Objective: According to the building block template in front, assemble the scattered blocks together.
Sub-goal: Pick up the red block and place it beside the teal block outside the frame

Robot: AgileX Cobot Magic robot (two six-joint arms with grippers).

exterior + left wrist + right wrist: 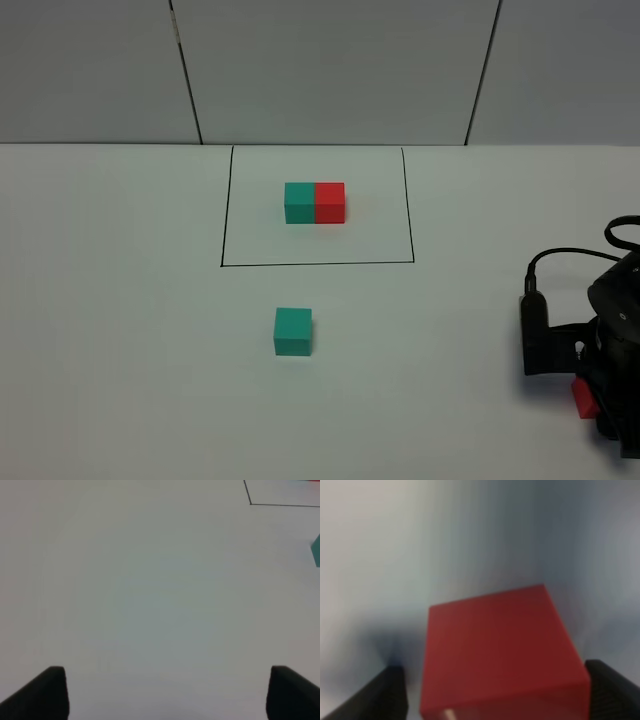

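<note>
**Risk of a skewed grab on the red cube**

My right tool (492, 697) straddles the red cube (495, 645) far out on the right side of the bench (120, 300), well apart from everything else. The close view is blurred, so I cannot tell whether the fingers (615, 692) are pressing the cube or only flanking it. One looks to touch a side face, while a sliver of gap shows at the other. If I squeeze off-centre like that, I judge the cube may twist or slide on the bench, and a crooked cube would meet its partner corner-first.

The teal cube (293, 331) sits alone on the near side of the black outline (222, 240). That outline frames the building block template (315, 202), teal on the left and red on the right. So the red one has to land against the teal cube's right face. Coming in too fast would shove the teal cube away rather than join it. My left tool (165, 692) is released, spread wide over bare bench and holding nothing, so nothing braces the teal cube.
</note>
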